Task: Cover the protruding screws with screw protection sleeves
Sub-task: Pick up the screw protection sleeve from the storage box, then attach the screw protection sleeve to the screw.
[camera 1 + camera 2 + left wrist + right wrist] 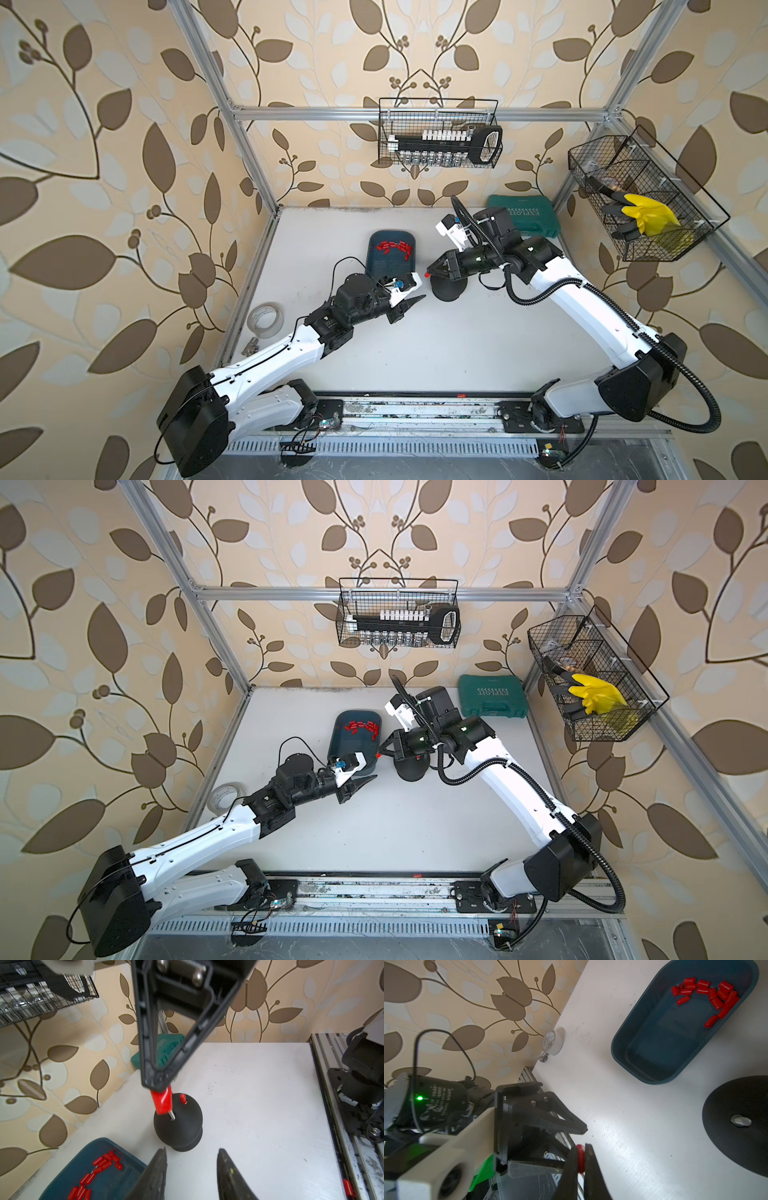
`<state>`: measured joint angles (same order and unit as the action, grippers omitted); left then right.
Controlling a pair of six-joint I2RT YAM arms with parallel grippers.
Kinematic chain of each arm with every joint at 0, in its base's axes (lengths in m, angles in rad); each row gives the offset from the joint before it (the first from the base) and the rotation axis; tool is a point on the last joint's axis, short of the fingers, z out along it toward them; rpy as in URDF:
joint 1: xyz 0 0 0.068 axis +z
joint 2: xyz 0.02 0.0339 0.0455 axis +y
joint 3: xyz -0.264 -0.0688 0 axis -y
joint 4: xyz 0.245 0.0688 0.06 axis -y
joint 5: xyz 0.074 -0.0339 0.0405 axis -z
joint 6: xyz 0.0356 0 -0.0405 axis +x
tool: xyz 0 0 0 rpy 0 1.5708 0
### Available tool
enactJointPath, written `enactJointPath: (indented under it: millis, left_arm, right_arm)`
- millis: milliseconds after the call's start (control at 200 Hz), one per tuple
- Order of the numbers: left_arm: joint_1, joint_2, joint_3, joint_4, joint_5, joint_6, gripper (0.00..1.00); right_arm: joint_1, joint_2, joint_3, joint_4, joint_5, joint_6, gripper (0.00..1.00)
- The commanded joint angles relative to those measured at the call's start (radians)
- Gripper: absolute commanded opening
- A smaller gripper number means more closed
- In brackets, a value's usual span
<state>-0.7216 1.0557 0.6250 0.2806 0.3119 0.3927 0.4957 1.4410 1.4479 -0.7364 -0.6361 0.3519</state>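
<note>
The black dome base [446, 289] stands mid-table. In the left wrist view it carries one screw capped by a red sleeve [182, 1098] and one bare silver screw [172, 1115]. My right gripper [428, 274] is shut on a red sleeve [580, 1159]. It hangs at the dome's left edge, and in the left wrist view its lower end lines up with the bare screw. My left gripper [192, 1153] is open and holds nothing, just left of the dome. Several loose red sleeves [392, 248] lie in the dark blue tray [370, 253].
A tape roll [266, 318] and a small silver fitting [250, 345] lie by the left edge. A green case [523, 216] sits at the back right. Wire baskets [440, 133] hang on the frame. One red sleeve [348, 1187] lies on the front rail.
</note>
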Motion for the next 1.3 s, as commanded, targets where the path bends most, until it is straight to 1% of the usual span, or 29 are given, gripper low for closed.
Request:
enactJointPath:
  millis: [0,65,135,260,350,390,560,620,710,750,800,890,995,1120,1259,1294]
  left_arm:
    - [-0.012,-0.052,-0.045,0.04,-0.07,-0.028,0.41]
    - [-0.012,-0.08,-0.091,0.06,-0.095,-0.048,0.41]
    - [-0.012,-0.106,-0.13,0.067,-0.121,-0.058,0.42]
    - [-0.012,-0.131,-0.158,0.043,-0.15,-0.055,0.42]
    - [-0.012,-0.141,-0.186,0.061,-0.176,-0.052,0.42]
    - [-0.012,-0.143,-0.199,0.072,-0.187,-0.047,0.42]
    - [-0.012,-0.147,-0.251,0.112,-0.243,-0.028,0.42]
    - [-0.012,-0.143,-0.271,0.146,-0.259,-0.031,0.43]
    - [-0.012,-0.127,-0.291,0.194,-0.303,-0.041,0.46]
    - [-0.012,-0.116,-0.301,0.223,-0.317,-0.053,0.46]
    - [-0.012,-0.1,-0.309,0.255,-0.308,-0.054,0.47]
    - [-0.012,-0.077,-0.281,0.229,-0.313,-0.063,0.47]
    - [-0.013,-0.062,-0.281,0.247,-0.318,-0.07,0.47]
    - [-0.012,-0.063,-0.284,0.254,-0.33,-0.086,0.47]
    - [-0.012,-0.067,-0.276,0.24,-0.328,-0.089,0.48]
    - [-0.012,-0.067,-0.278,0.242,-0.328,-0.091,0.47]
  right_arm:
    - [-0.048,-0.029,-0.012,0.012,-0.158,0.029,0.09]
    - [-0.095,-0.036,-0.054,0.052,-0.247,0.057,0.09]
    - [-0.14,-0.044,-0.106,0.146,-0.371,0.112,0.09]
    - [-0.187,-0.041,-0.149,0.207,-0.456,0.149,0.09]
    - [-0.204,-0.04,-0.174,0.256,-0.495,0.186,0.09]
    - [-0.209,-0.043,-0.184,0.273,-0.489,0.201,0.09]
    - [-0.235,-0.001,-0.186,0.254,-0.463,0.173,0.1]
    - [-0.237,0.026,-0.164,0.211,-0.412,0.135,0.1]
    - [-0.239,0.075,-0.084,0.071,-0.247,0.035,0.1]
    - [-0.241,0.095,-0.064,0.054,-0.197,0.023,0.1]
    - [-0.242,0.128,-0.028,0.018,-0.13,-0.002,0.1]
    - [-0.24,0.187,0.05,-0.054,0.021,-0.035,0.1]
    - [-0.237,0.238,0.117,-0.082,0.148,-0.047,0.1]
    - [-0.219,0.303,0.197,-0.122,0.285,-0.072,0.1]
    - [-0.193,0.375,0.267,-0.155,0.392,-0.103,0.1]
    - [-0.191,0.396,0.283,-0.164,0.397,-0.11,0.1]
